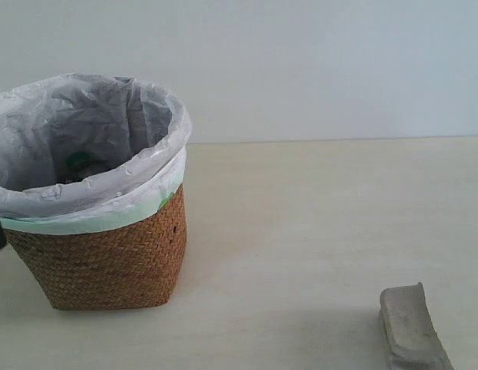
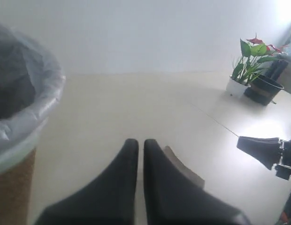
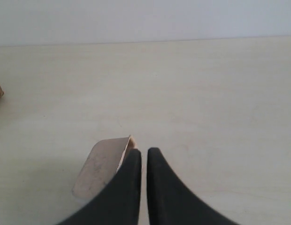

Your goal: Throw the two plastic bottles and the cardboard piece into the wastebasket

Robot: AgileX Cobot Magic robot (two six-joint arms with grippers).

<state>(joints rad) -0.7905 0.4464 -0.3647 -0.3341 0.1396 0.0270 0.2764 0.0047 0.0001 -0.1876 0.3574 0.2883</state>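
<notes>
The left tool (image 2: 141, 143) is clenched, its 2 smooth black fingers (image 2: 118, 180) pressed together at the tips with nothing between them, and it is held above the pale counter (image 2: 117, 108). The right tool (image 3: 143, 152) is likewise clenched and empty, the tips of its 2 fingers (image 3: 159, 187) all but meeting. Just beside 1 finger of the right tool, partly hidden behind it, the cardboard piece (image 3: 101, 168) is seen lying on the counter; whether the finger touches it cannot be told. The piece is beige, matt and moulded, with a raised curved side, and in the exterior view it (image 1: 412, 331) lies at the near right edge, well apart from the wastebasket (image 1: 100, 262). In the left wrist view 1 corner of it (image 2: 185, 171) shows behind a finger. The wastebasket is upright at the left, of brown woven wicker, lined with a crinkled translucent white-grey bag (image 1: 92, 116) folded over the rim. Most of the inside is hidden by the bag's wall; only a green patch (image 1: 77, 162) is visible low down, and what it belongs to cannot be told. At the far end of the counter a plant (image 2: 251, 54) with red flowers is seen in a white pot (image 2: 237, 86), next to a dark pot (image 2: 263, 89).
</notes>
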